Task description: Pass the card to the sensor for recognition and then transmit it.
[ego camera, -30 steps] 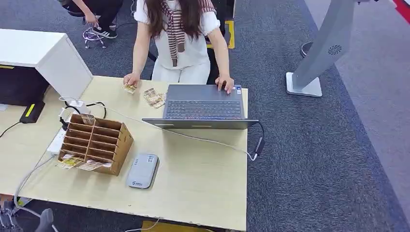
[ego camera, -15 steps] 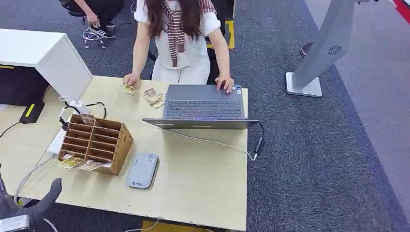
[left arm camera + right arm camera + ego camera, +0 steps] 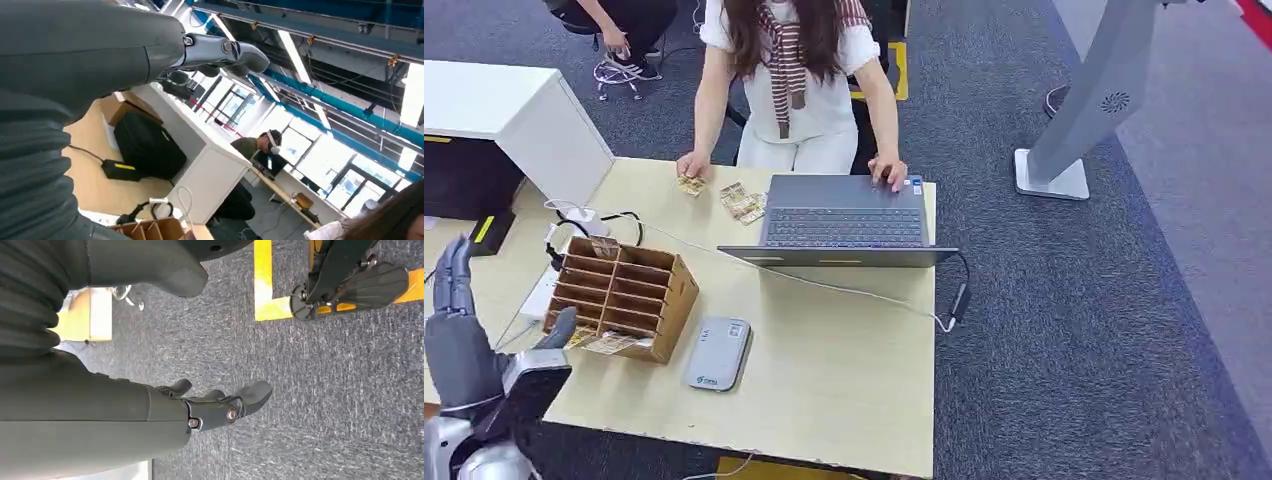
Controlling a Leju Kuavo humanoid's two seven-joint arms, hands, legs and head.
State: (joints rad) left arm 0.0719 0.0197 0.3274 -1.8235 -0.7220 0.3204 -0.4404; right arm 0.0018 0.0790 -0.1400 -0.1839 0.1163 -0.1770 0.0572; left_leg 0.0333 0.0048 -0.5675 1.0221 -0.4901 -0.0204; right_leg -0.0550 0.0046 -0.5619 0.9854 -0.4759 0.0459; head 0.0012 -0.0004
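The left hand (image 3: 462, 330) is raised beside the table (image 3: 844, 390), fingers spread, holding nothing. The cards (image 3: 604, 342) lie just beyond its thumb, at the wooden organizer (image 3: 624, 295); the grey sensor (image 3: 719, 353) sits farther on. The right hand (image 3: 220, 407) hangs over the carpet, fingers loosely apart, empty.

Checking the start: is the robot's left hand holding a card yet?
No, empty. The left hand is raised beside the brown wooden card rack, fingers spread.
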